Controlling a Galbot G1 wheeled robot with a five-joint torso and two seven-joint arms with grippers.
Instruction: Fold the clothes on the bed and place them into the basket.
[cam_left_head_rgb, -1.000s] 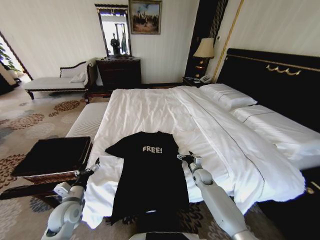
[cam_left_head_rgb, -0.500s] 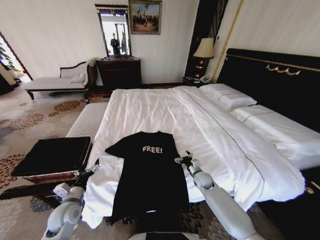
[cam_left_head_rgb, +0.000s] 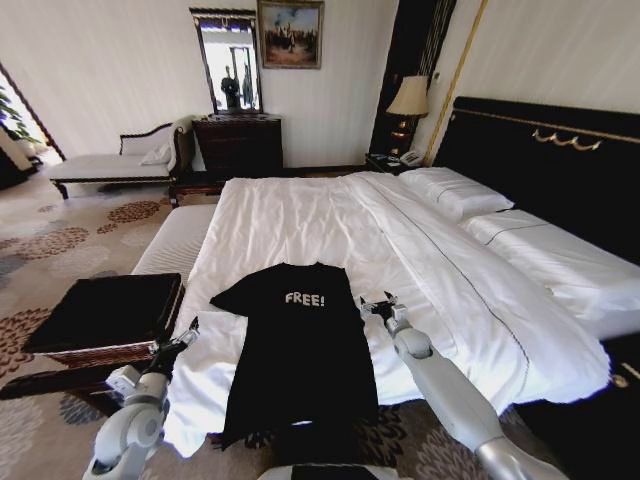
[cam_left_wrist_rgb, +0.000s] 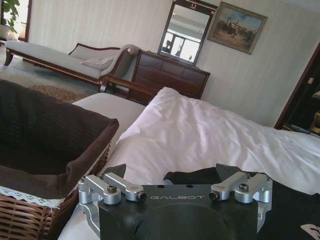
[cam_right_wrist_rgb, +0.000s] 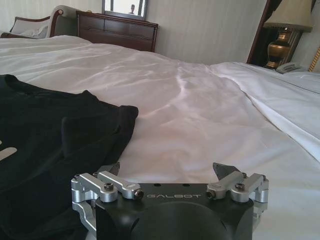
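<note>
head view: i see the black "free!" t-shirt (cam_left_head_rgb: 297, 350) spread flat at lower centre on the bed (cam_left_head_rgb: 330, 215). my right claw (cam_left_head_rgb: 377, 303), released, sits by its right sleeve; my left claw (cam_left_head_rgb: 189, 331), also released, hovers lower left beside the wicker basket (cam_left_head_rgb: 105, 312).

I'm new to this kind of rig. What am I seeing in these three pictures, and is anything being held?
It is a wheeled robot with two arms. The head view looks down from its head; each of the other two pictures comes from a camera on one wrist. A black T-shirt lies flat on the bed. The right gripper is open beside the shirt's right sleeve, holding nothing. The left gripper is open at the bed's left edge, also holding nothing. The basket stands on a dark wooden stand to the left.
</note>
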